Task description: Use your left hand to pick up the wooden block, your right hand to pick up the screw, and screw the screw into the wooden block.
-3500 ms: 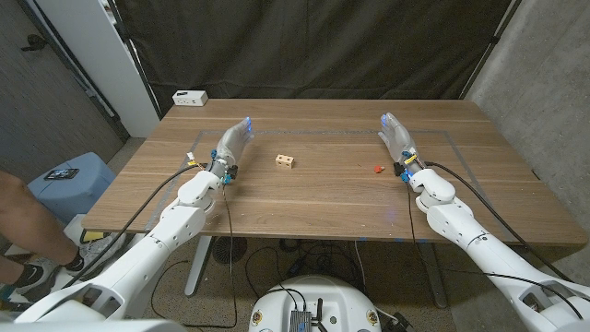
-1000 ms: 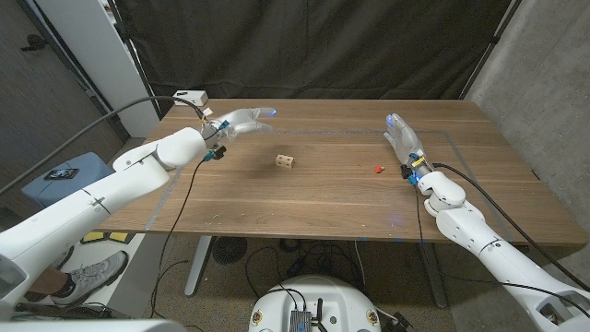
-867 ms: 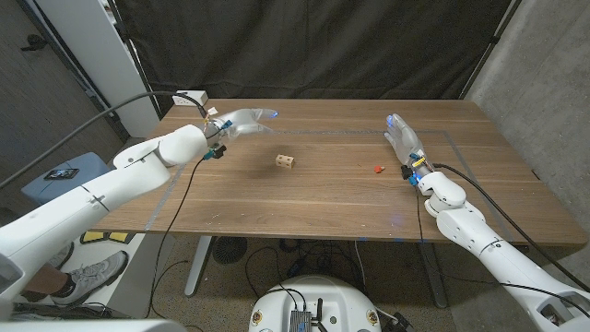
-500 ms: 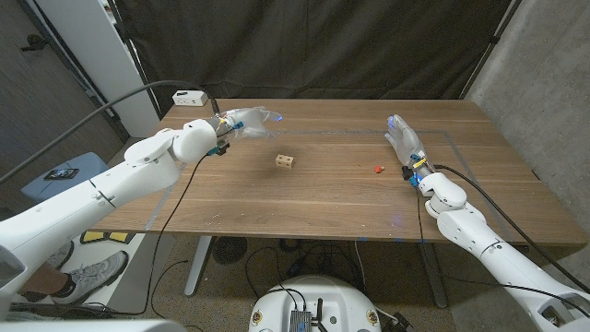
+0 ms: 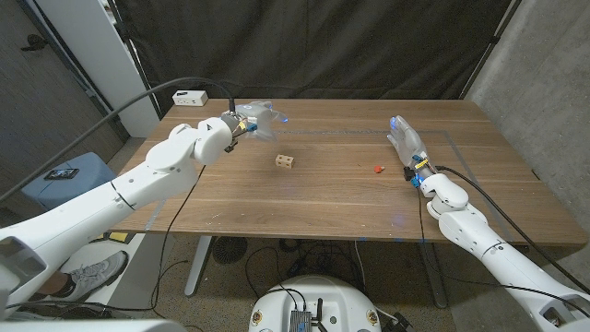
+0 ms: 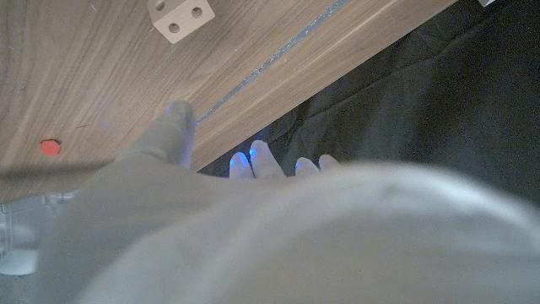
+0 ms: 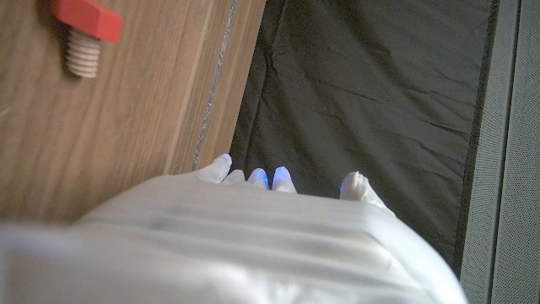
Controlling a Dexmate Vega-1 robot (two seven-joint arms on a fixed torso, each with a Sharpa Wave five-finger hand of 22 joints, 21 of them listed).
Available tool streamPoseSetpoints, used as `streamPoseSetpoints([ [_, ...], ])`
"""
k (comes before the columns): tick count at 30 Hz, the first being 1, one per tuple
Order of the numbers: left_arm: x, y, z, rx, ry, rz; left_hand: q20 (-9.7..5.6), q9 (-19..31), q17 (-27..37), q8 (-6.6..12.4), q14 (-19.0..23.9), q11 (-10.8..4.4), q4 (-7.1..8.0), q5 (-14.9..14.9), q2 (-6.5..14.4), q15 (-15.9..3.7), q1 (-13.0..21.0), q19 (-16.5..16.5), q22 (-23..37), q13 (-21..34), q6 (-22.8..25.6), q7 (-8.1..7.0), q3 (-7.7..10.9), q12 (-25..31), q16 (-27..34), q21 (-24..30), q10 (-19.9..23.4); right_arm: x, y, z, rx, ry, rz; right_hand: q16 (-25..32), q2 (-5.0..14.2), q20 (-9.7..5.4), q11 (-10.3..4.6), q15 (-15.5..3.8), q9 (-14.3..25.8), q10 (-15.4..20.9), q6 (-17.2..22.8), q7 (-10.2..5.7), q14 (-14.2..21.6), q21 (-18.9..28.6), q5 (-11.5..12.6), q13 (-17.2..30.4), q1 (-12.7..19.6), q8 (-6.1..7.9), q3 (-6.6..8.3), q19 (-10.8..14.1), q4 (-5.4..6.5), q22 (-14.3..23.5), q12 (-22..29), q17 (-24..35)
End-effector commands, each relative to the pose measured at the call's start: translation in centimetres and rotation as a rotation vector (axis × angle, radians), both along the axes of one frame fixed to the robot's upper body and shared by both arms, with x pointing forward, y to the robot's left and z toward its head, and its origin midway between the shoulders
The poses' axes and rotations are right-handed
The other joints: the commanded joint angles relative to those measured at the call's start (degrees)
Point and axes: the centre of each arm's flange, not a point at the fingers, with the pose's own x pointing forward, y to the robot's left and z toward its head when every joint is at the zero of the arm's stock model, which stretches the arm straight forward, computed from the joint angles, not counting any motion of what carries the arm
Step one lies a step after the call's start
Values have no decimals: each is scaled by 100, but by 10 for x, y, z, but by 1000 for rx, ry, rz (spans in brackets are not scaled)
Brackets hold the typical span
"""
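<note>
Both hands empty above the tabletop; block and screw lie untouched.

The block [image 5: 285, 162] sits near the middle of the tabletop [image 5: 323, 203], holes showing on its faces; the screw [image 5: 378, 169], red-headed, lies on its side to the block's right, well apart from it; the left hand [image 5: 257, 118] is raised over the far left part of the tabletop, fingers apart and holding nothing, apart from the block; the right hand [image 5: 402, 140] stands near the right side, fingers extended and empty, near the screw but not touching it; a white box [image 5: 190, 97] sits at the far left corner.
</note>
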Motion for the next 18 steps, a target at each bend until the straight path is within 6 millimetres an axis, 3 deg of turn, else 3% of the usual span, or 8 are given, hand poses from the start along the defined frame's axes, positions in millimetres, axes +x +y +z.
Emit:
streamPoseSetpoints([
  [1, 4, -25, -5, 111, -20, 99, 39, 11, 23, -78, -109, -1, 18, 37, 8, 31, 89, -141, 21, 29, -38, 45, -71, -54, -23, -11, 17, 3, -4, -2, 9, 11, -6, 30, -6, -260, -26, -80, 28, -2, -32, -27, -49, 43, 31, 9, -15, 37, 29, 16, 8, 18, 36, 8],
  [18, 20, -46, -11, 199, 18, 180, 179, 8, 19, -154, -239, -5, 64, 56, -31, -65, 67, -256, 24, 24, -75, -14, -211, -126, -26, 6, -43, 9, -4, -4, 21, 20, -6, 30, -15, -256, -11, -59, 28, -4, -43, -32, -51, 43, 30, 10, -14, 36, 30, 19, -2, 18, 36, 7],
])
